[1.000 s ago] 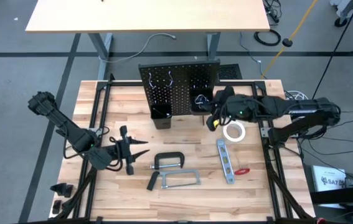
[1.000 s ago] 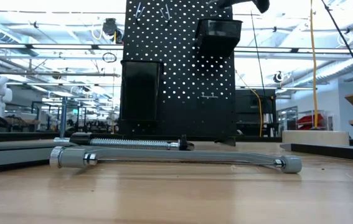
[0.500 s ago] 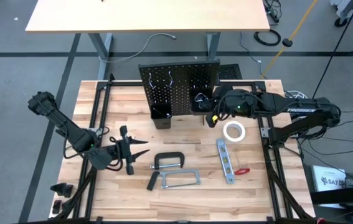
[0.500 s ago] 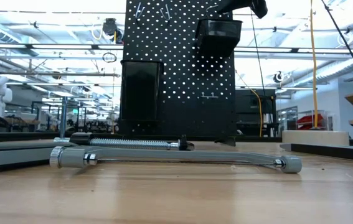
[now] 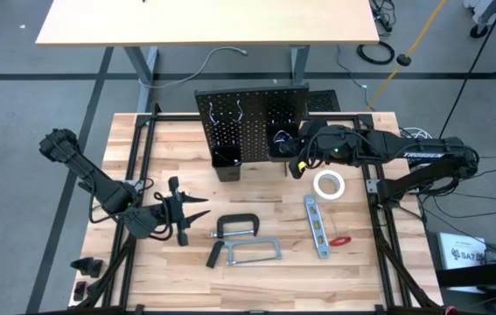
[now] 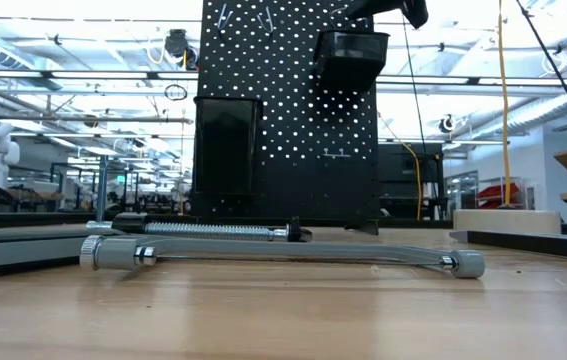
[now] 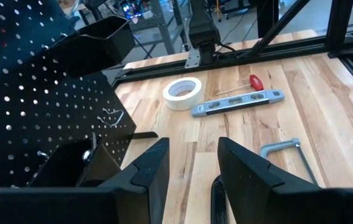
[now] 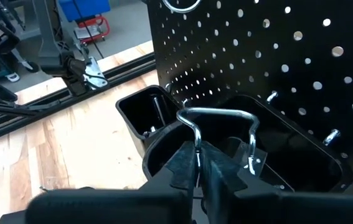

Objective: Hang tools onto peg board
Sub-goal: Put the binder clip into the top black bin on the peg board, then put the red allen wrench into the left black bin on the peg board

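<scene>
Your right gripper, advanced to the peg board's bin, still pinches the silver hook; left gripper idles half open, so hanging looks imminent.

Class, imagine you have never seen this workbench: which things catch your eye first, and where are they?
The upright black peg board at the table's far edge stands out, with the right gripper beside its right-hand bin. In front lie a white tape roll, grey level and black C-clamp; the left gripper hangs near the clamp.

We see a black peg board dotted with holes, a pale striped wooden worktop, a white tape roll, a grey level and a red-handled tool.
</scene>
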Controlling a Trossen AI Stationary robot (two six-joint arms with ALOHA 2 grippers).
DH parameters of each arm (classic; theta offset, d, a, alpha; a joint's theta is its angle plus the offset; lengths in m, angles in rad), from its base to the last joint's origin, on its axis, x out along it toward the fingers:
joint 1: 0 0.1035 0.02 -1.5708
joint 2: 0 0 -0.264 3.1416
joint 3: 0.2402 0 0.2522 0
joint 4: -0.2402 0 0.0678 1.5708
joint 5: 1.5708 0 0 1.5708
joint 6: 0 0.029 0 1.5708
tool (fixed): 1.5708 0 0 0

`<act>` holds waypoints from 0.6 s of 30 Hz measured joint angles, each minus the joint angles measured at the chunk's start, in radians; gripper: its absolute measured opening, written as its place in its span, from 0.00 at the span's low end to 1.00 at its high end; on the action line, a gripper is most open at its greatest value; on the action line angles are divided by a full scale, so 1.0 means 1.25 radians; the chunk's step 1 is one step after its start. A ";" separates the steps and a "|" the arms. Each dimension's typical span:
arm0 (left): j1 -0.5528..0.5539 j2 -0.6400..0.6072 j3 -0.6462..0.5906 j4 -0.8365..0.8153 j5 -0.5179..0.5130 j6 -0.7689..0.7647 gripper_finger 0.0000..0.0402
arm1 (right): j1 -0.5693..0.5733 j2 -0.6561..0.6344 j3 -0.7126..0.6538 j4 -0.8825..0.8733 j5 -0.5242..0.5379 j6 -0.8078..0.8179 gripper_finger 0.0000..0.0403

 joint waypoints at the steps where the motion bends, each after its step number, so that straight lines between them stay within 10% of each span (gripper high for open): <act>1: 0.000 0.000 0.000 0.000 0.000 0.000 0.35 | 0.000 0.000 0.000 0.000 0.002 0.000 0.08; 18: 0.000 0.000 0.000 0.000 0.097 -0.001 0.35 | 0.026 0.000 0.000 -0.001 -0.061 -0.039 0.34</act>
